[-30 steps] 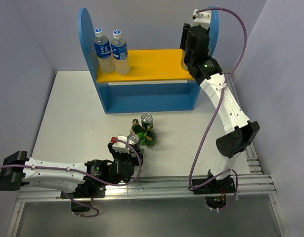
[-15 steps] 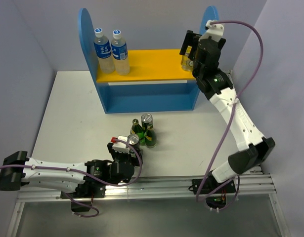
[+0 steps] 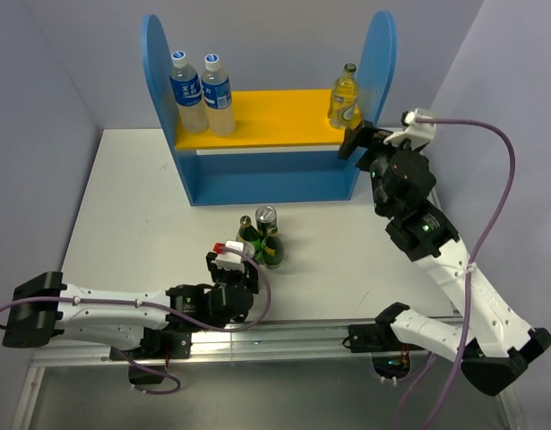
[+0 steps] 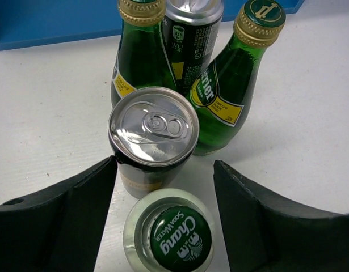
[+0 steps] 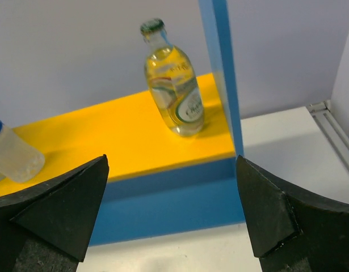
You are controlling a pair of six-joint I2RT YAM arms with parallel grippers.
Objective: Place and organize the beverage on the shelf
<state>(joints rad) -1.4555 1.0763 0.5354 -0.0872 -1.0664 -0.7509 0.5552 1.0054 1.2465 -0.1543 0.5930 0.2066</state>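
Observation:
One pale-yellow bottle (image 3: 344,97) (image 5: 174,90) stands upright at the right end of the shelf's yellow board (image 3: 275,116), next to the blue side panel (image 5: 219,68). My right gripper (image 3: 354,143) (image 5: 171,170) hangs open and empty just in front of that end of the shelf. On the table, my left gripper (image 3: 232,267) (image 4: 164,164) is open around a clear bottle with a green cap (image 4: 168,235). A thin gap shows on the bottle's left. Just beyond it stand a silver-topped can (image 4: 153,127), two green bottles (image 4: 139,56) (image 4: 231,85) and a second can (image 4: 192,28).
Two taller blue-labelled plastic bottles (image 3: 187,90) (image 3: 218,90) stand at the left end of the yellow board. The blue lower compartment (image 3: 266,175) holds nothing. The drinks cluster (image 3: 262,235) sits in front of the shelf. A metal rail (image 3: 347,327) runs along the near table edge.
My right gripper let go of the pale-yellow bottle on the board and drew back towards the near right. My left gripper slid forward around the green-capped bottle and its jaws narrowed.

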